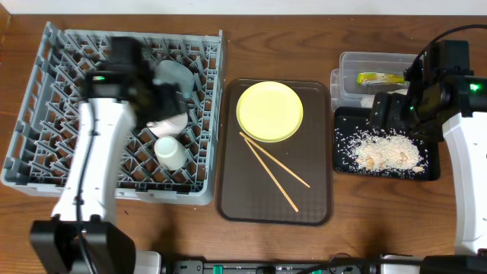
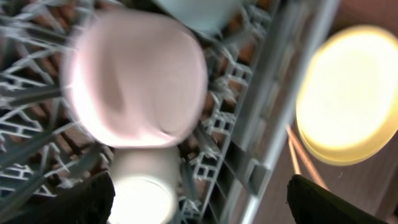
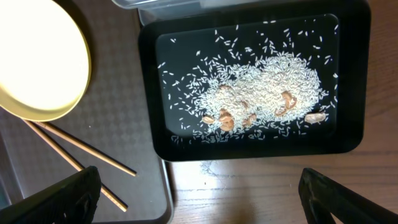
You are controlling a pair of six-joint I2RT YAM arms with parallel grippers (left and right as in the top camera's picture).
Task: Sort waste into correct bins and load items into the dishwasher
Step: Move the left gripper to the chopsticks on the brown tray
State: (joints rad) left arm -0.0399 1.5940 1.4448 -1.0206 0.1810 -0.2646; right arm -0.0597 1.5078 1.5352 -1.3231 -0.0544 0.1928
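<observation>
On tray point(image 1: 236, 198), chopsticks point(image 1: 268, 172) upper-left to lower-right

The left arm point(image 1: 99, 144) lies across the rack point(image 1: 46, 114) and blocks its middle from above. The blue bowl point(image 1: 173, 74), white bowl point(image 1: 171, 122) and cup point(image 1: 169, 154) crowd the cells nearest the brown tray point(image 1: 251, 202), hemmed in by pegs point(image 1: 53, 84). The cells on the rack's other side stand open. The plate point(image 1: 269, 111) fills the tray's far end and the chopsticks point(image 1: 275, 171) cross its middle, leaving bare floor near its front edge. The right arm point(image 1: 464, 137) overhangs the black tray point(image 1: 430, 173) and tub point(image 1: 346, 62). Bare table point(image 1: 380, 221) lies before the black tray.
</observation>
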